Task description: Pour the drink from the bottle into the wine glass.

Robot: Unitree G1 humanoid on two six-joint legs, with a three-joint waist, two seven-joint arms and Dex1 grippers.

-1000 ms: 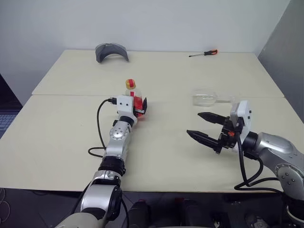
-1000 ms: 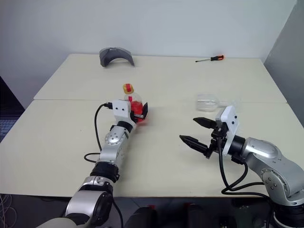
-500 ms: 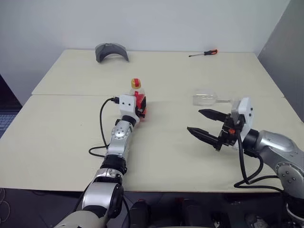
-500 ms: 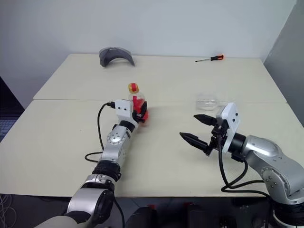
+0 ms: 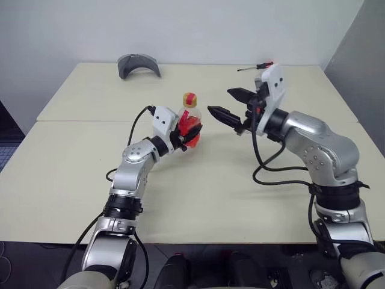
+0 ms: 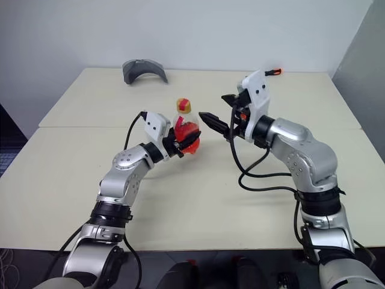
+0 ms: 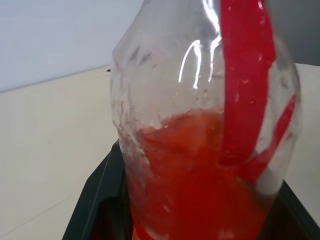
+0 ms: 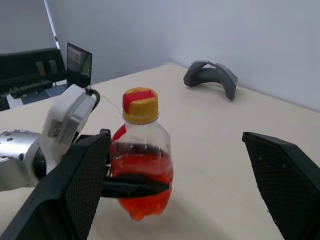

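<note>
Left pincer [image 6: 178, 143] clamped on bottle [image 6: 186, 128], held above worktop [image 6: 72, 162]; right pincer [image 6: 220, 110] apart near cap [image 8: 140, 104]. Uncapping step; next grip, twist cap.

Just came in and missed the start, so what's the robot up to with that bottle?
The left gripper is shut on the bottle, holding it upright above the table, cap on and red drink in its lower half. The right gripper is open beside the cap, its fingers not touching it. A grey curved object and a screwdriver lie at the table's far edge. Nothing has been poured.
</note>
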